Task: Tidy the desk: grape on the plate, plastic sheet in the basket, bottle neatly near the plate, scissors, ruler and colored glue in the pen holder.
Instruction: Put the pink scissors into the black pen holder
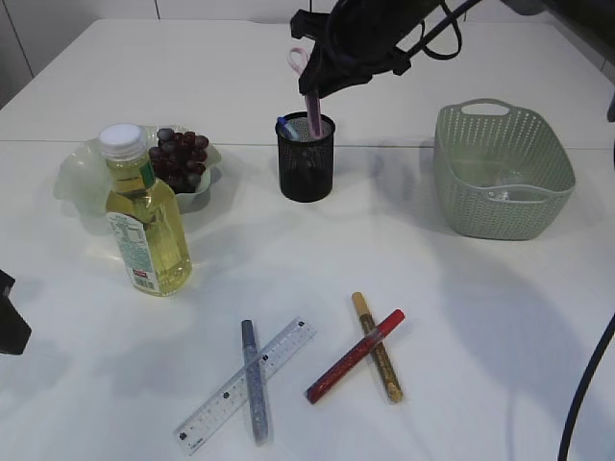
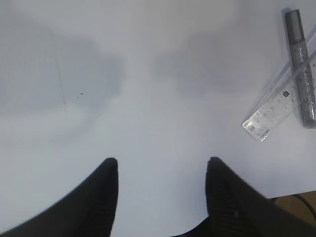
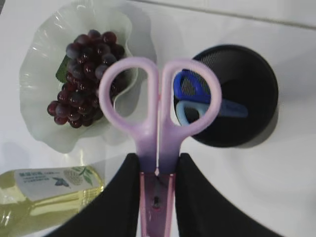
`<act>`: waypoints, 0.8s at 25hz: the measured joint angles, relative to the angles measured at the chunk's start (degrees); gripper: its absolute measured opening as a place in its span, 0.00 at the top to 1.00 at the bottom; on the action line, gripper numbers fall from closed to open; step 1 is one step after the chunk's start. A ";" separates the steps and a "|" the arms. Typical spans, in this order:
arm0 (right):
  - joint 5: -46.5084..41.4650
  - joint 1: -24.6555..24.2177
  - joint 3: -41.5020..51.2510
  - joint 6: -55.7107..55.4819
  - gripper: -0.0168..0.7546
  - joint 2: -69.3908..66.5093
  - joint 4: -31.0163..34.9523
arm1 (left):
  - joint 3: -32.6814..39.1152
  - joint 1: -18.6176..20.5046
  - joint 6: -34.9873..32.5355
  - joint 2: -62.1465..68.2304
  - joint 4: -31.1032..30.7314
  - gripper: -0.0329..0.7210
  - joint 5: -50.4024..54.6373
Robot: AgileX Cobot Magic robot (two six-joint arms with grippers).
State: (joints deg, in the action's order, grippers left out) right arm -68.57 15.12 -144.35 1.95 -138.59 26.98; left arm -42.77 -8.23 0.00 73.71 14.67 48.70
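Holding blue scissors: pen holder; grapes on plate.

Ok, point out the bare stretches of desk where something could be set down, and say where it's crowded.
Free: the stretch between the pen holder and the basket, the near-right corner below the basket, and the near-left area under the bottle. Crowded: the near centre, where the ruler crosses a silver glue pen beside crossed red and gold ones.

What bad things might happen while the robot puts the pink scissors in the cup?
1. The holder already has blue scissors inside, so the pink scissors might catch on them.
2. The right gripper grips them near the pivot; they might tilt and hit the rim.
3. A hard push might tip the holder.
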 joint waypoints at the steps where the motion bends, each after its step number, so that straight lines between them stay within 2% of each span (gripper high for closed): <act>1: 1.43 0.00 0.00 1.12 0.76 0.00 0.00 | 0.00 0.00 0.00 0.00 -0.04 0.41 0.00; 14: 16.87 0.00 0.00 16.49 0.76 0.00 0.45 | 0.00 0.00 0.00 0.00 -0.41 0.41 1.53; 20: 20.07 0.00 0.00 22.40 0.76 -1.02 0.94 | 0.00 0.00 0.00 0.00 -0.57 0.41 2.81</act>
State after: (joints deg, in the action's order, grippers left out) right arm -48.50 15.12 -144.35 24.35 -139.62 27.92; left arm -42.77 -8.23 0.00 73.71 14.10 51.51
